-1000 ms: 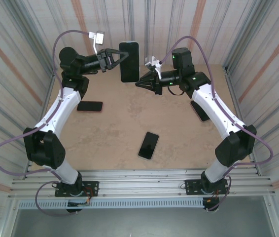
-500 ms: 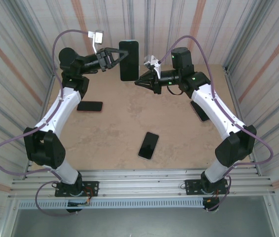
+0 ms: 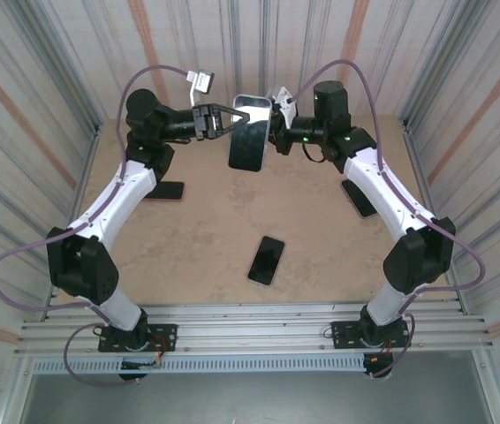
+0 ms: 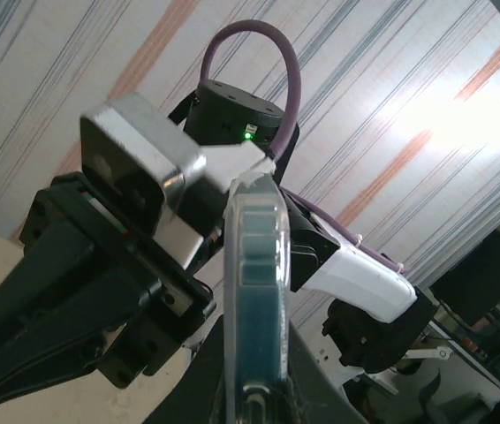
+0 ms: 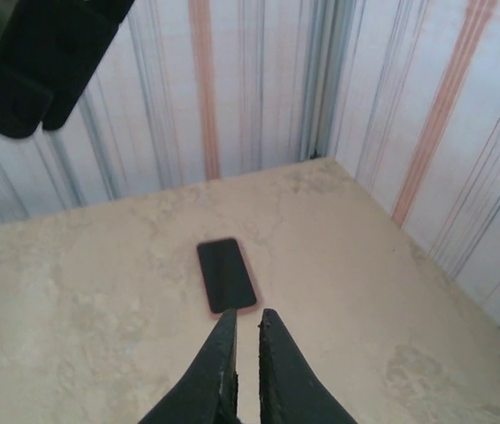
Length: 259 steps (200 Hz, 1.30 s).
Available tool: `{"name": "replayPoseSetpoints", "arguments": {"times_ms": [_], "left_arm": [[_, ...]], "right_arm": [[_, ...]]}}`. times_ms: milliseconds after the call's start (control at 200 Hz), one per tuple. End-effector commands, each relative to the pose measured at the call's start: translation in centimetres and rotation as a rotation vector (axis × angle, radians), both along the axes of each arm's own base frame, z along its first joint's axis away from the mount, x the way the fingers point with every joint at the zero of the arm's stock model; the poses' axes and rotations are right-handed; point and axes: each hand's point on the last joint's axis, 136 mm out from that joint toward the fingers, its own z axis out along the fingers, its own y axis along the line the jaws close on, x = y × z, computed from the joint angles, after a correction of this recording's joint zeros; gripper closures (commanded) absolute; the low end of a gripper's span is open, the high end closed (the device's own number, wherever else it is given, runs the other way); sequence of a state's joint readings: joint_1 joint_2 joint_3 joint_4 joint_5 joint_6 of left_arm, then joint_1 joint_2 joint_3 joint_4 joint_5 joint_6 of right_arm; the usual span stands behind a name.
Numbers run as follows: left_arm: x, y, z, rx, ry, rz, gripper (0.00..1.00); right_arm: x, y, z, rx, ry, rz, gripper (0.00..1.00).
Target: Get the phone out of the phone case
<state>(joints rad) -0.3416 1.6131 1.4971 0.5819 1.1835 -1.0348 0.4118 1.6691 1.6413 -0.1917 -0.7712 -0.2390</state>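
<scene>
My left gripper (image 3: pixel 235 119) is shut on a dark phone (image 3: pixel 248 146) in a clear phone case (image 3: pixel 252 101) and holds it tilted high above the far table. In the left wrist view the cased phone (image 4: pixel 254 265) stands edge-on between my left gripper's (image 4: pixel 254 393) fingers, with the right arm's wrist close behind it. My right gripper (image 3: pixel 273 137) hangs just beside the phone's upper right edge. In the right wrist view my right gripper (image 5: pixel 248 322) is shut with nothing between its fingers, pointing nearly level, only slightly downward.
A phone in a red case (image 3: pixel 162 189) (image 5: pixel 226 275) lies at the table's left. A black phone (image 3: pixel 267 260) lies near the middle front, and another dark phone (image 3: pixel 358 198) lies under the right arm. Striped walls close in three sides.
My left arm has swung the cased phone to the right and tilted it. My right gripper has come close to the phone's upper right edge.
</scene>
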Motion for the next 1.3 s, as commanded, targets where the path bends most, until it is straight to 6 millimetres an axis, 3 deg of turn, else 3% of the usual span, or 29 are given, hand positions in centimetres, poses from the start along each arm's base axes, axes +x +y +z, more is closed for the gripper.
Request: {"name": "replayPoseSetpoints", "arguments": {"times_ms": [0,165,336,441,817,962,1293], "left_arm": [[0.0,1.6,1.5,-0.020,-0.029,0.072,1.00],[2.7,3.6,1.8,-0.063,0.030,0.212,1.00],[4.8,5.4,1.7,-0.099,0.150,0.321,1.00],[6.0,6.2,1.1,-0.125,0.251,0.370,1.00],[6.1,5.4,1.2,-0.180,0.317,0.330,1.00],[5.9,5.2,1.1,-0.168,0.310,0.326,1.00],[5.7,4.8,1.6,-0.196,0.321,0.309,1.00]], "right_arm": [[-1.8,-0.1,3.4,0.133,-0.019,0.059,0.85],[-2.3,-1.3,2.4,0.165,0.085,0.028,0.79],[-3.6,-2.2,2.8,0.279,0.220,0.012,0.60],[-4.8,-1.9,2.7,0.332,0.312,0.029,0.53],[-4.2,-0.6,1.4,0.392,0.437,0.001,0.54],[-4.2,-0.3,2.0,0.412,0.433,0.022,0.54],[-3.4,0.5,1.2,0.401,0.489,0.026,0.56]]}}
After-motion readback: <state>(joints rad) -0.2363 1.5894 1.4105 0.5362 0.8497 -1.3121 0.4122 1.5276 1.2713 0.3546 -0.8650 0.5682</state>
